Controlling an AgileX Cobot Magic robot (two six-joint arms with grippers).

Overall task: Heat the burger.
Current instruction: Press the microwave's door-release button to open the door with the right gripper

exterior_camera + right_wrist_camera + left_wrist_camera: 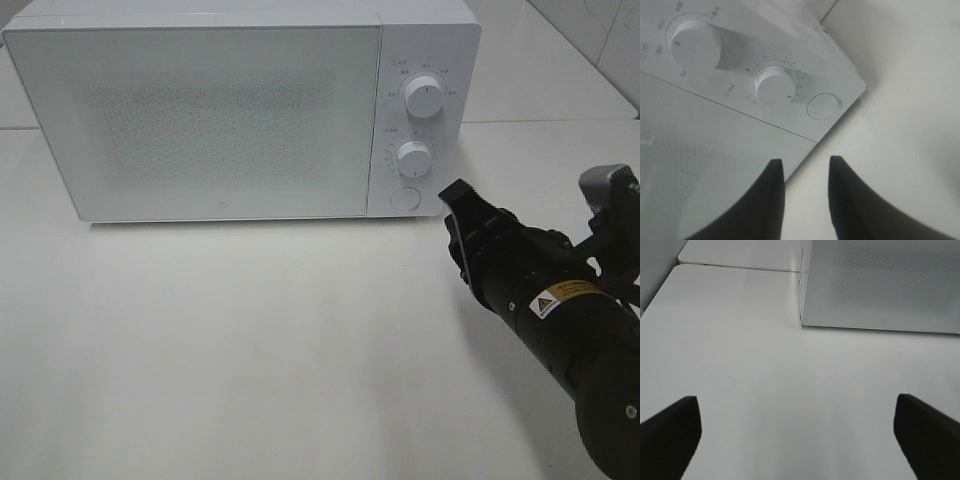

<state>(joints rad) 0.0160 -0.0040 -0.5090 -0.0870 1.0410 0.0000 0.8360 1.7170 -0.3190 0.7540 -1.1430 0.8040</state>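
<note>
Left gripper: jaws spread wide, empty, above white table. Right gripper: jaws narrowly parted, grasping nothing, near round button of microwave. Door closed. Burger hidden; location cannot be told.

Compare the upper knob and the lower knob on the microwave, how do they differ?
The upper knob looks slightly larger than the lower knob. The lower knob is ringed by a fine tick scale; the upper knob has only spaced labels. The lower knob sits just above the round button; the upper knob is farther from it. Both are white, round, and on the control panel of the microwave.
</note>
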